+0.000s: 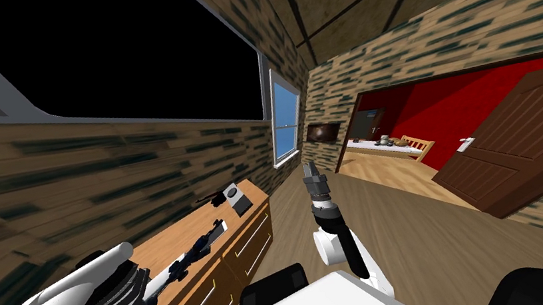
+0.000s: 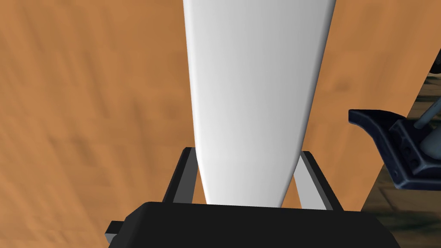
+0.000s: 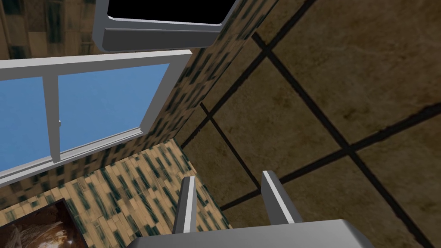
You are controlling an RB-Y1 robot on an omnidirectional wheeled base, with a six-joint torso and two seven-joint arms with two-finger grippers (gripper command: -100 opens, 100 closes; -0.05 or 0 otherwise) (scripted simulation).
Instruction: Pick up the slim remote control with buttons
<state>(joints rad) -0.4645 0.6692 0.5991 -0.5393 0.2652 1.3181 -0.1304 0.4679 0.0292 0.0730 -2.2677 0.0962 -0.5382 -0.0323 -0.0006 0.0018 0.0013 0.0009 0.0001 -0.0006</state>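
My left gripper [image 2: 247,150] is low over the wooden bench [image 2: 86,129] at my 9 o'clock. Its fingers [image 2: 311,176] hold the slim remote [image 2: 254,86], with the tips touching its two long edges. The remote renders plain white and runs lengthwise along the bench top, from the gripper out toward 2 o'clock. I cannot tell whether it rests on the wood or sits just clear of it.

Just beside the remote's far end, a dark blue object [image 1: 194,249] with an angular shape lies on the bench. The drawer fronts [image 1: 238,253] face the floor on the bench's 3 o'clock side. At the bench's far end stands a grey box [image 1: 240,199], with a small dark thing [image 1: 215,198] just beside it at its 9 o'clock.

At my 12 o'clock the right gripper [image 1: 309,167] points upward, its fingers narrowly apart and empty.

Beyond it at 12 o'clock is a window [image 1: 284,121]. A brown door [image 1: 530,135] stands open at 2 o'clock, with a red-walled room [image 1: 457,99] between the two. A black area [image 1: 100,51] spreads above the wall from 10 to 11 o'clock.
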